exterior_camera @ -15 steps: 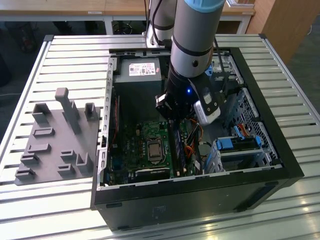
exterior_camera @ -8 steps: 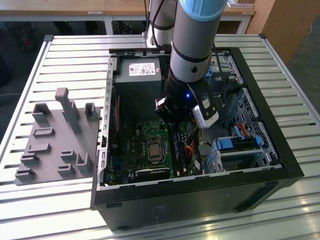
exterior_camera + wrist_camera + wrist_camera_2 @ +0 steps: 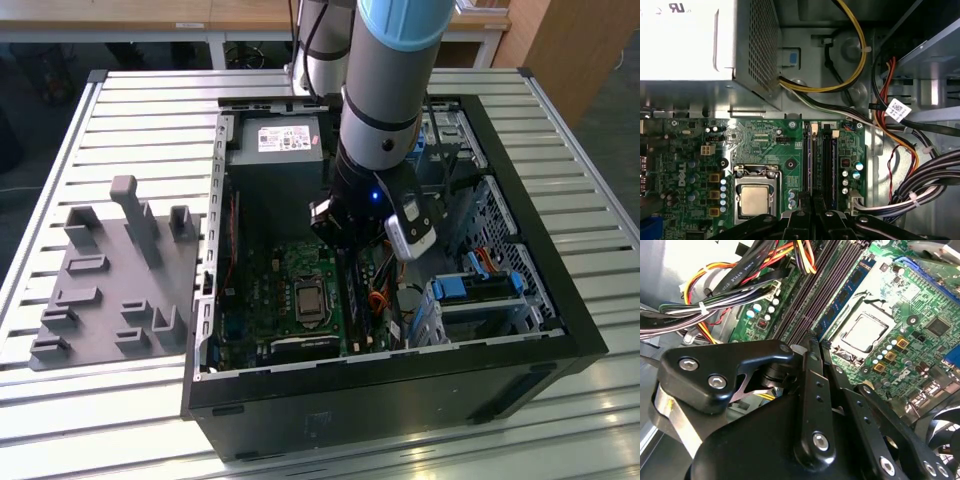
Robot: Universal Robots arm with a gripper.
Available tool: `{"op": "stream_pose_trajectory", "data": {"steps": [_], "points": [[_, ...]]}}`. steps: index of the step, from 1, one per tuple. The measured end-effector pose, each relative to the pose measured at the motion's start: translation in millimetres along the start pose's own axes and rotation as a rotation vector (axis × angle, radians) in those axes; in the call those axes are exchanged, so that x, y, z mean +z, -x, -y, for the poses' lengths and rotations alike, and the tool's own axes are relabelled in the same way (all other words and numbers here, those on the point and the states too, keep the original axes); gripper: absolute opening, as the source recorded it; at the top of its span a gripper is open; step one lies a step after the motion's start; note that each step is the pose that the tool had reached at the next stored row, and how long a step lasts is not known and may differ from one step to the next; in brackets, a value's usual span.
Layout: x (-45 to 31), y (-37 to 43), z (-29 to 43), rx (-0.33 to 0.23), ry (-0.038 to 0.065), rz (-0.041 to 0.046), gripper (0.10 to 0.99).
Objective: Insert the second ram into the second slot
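**A:** What is sitting toward the exterior view's left?

**B:** A grey fixture plate (image 3: 110,290) is lying on the slatted table (image 3: 120,100), near the edge at the exterior view's left. Just beside it, the open computer case (image 3: 390,380) is taking up the table's middle. A power supply (image 3: 285,140) is sitting against the case's far wall.

**A:** And inside the case?

**B:** The motherboard (image 3: 260,300) is lying on the case floor, with the processor socket (image 3: 308,298) near its middle. The arm (image 3: 385,90) is reaching down beside the socket, and the gripper (image 3: 812,342) is hanging just over the memory slots (image 3: 820,160).

**A:** How are the fingers standing?

**B:** They are sitting narrow, almost touching. I cannot tell whether anything is pinched between them.

**A:** Where is the ram?

**B:** In the second wrist view, a blue ram stick (image 3: 852,282) is standing upright in the slot nearest the socket. I cannot tell whether it is the second one.

**A:** And toward the exterior view's right?

**B:** Bundled cables (image 3: 730,295) are running beside the slots, and blue drive-bay clips (image 3: 465,288) are showing near the case's wall on that side.
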State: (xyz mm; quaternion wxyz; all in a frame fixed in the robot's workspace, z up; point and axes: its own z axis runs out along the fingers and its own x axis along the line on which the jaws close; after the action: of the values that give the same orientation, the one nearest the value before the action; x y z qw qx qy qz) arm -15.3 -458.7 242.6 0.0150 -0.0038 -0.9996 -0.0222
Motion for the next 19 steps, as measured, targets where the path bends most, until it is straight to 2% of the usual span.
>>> {"op": "stream_pose_trajectory", "data": {"steps": [5,15,19], "points": [[3.0,0.1,0.2,-0.002,0.0,-0.0004,0.137],[16.5,0.5,0.9,-0.001,0.0,-0.0021,0.137],[18.1,0.7,1.1,-0.001,0.0,-0.0023,0.137]]}}
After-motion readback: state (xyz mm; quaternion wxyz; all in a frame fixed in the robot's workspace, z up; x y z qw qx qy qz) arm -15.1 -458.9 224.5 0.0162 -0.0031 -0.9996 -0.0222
